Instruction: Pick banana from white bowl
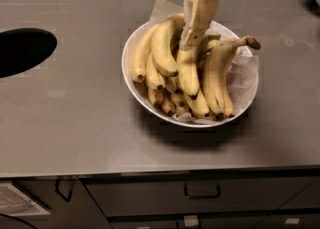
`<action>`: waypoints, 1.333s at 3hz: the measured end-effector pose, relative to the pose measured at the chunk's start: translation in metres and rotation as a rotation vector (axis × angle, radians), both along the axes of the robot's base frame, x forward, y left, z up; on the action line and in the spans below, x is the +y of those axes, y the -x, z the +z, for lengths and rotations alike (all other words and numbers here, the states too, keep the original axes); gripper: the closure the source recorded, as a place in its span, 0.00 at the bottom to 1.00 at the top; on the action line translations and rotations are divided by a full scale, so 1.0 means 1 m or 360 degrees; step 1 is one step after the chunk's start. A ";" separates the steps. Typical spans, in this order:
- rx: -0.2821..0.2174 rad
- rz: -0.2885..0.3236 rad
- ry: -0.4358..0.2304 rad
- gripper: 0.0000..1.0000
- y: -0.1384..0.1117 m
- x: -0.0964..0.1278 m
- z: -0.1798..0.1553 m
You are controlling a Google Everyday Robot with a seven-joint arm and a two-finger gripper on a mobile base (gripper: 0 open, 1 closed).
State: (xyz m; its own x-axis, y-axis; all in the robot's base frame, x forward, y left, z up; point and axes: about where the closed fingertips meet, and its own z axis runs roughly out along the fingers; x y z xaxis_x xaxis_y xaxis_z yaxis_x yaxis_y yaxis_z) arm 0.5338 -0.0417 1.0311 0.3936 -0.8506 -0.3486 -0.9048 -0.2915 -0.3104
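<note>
The white bowl [134, 80] stands on the steel counter, heaped with several yellow bananas. My gripper [189, 43] reaches down from the top edge to above the middle of the heap. Its lower end hovers over the upper part of the banana [188, 75], a thick yellow one with a small black tip pointing toward the front. The stem end of that banana is hidden behind the gripper. A big curved banana [164, 48] lies right beside it on the left. A banana with a brown knobbed stem [250, 42] lies on the right.
A dark round hole [22, 50] is cut into the counter at the left. White paper [245, 75] lines the bowl's right side. Drawers with handles [202, 193] run below the counter's front edge. A dark tiled wall stands behind.
</note>
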 end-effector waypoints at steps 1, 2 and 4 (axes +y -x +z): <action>0.0026 0.0027 0.0026 0.25 -0.010 0.010 -0.003; 0.0015 0.0047 0.0038 0.29 -0.022 0.022 -0.002; 0.0020 0.0060 0.0068 0.29 -0.039 0.035 -0.009</action>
State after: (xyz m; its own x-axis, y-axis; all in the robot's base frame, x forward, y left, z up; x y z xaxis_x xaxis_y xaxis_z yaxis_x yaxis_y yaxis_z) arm 0.5726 -0.0071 1.0221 0.4215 -0.8496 -0.3171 -0.8967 -0.3383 -0.2856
